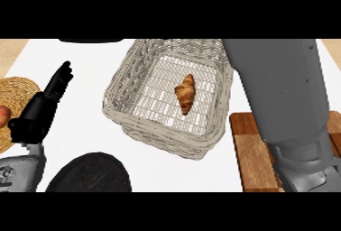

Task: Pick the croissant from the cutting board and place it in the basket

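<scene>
While croissant [186, 93] sits inside wicker basket [166, 135], L robot hand [40, 108] fingers straight; R robot hand unseen.

This is a kitchen, and the things laid out for food show it. A white counter top [76, 122] fills the view. At its middle stands a wicker basket [117, 113] with a croissant [186, 93] lying inside, and a wooden cutting board [253, 153] sits just to the right. At the left edge is a woven straw mat [20, 88] bearing a reddish fruit [3, 115] — bakery and table wares. A black round plate [90, 173] lies on the near side.
</scene>
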You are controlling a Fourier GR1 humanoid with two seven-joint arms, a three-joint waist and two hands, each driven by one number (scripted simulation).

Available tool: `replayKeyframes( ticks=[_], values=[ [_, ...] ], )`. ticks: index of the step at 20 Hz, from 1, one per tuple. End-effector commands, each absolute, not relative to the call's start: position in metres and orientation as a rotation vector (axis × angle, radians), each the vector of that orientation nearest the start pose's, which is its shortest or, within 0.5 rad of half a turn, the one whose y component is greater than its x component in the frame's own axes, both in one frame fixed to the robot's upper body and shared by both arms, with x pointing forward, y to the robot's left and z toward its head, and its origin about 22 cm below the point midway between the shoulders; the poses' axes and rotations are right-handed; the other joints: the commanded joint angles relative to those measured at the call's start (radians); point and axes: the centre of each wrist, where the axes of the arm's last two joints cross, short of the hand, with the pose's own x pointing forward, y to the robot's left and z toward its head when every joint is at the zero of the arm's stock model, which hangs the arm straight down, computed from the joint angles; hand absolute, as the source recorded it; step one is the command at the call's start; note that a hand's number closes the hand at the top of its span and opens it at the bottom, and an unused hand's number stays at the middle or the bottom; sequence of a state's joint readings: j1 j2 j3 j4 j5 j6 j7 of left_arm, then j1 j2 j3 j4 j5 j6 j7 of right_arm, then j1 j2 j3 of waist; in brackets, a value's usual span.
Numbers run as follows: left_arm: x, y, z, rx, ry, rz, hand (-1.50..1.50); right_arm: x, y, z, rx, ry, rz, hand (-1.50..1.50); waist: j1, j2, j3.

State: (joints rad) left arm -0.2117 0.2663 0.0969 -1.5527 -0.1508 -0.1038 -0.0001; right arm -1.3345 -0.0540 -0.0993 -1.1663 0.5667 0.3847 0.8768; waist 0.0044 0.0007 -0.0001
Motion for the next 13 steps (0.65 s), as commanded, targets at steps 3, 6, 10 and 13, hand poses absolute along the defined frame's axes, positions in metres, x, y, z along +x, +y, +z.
replayKeyframes(
  ticks=[3, 6, 10, 13],
  values=[
    [0.28, 0.293, 0.072, 0.292, -1.726, -0.378, 0.0, 0.382, -0.111, 0.358, -0.56, -1.561, 0.345, -1.5, 0.004, -0.004, 0.001],
    [0.281, 0.296, 0.075, 0.303, -1.717, -0.38, 0.0, 0.389, -0.134, 0.335, -0.589, -1.545, 0.175, -1.5, 0.0, -0.002, 0.001],
    [0.291, 0.292, 0.071, 0.293, -1.712, -0.369, 0.0, 0.385, -0.197, 0.353, -0.616, -1.571, 0.002, -1.5, -0.018, 0.0, 0.001],
    [0.28, 0.304, 0.078, 0.31, -1.729, -0.378, 0.0, 0.37, -0.235, 0.346, -0.66, -1.582, -0.05, -1.5, -0.015, -0.005, 0.001]
  ],
)
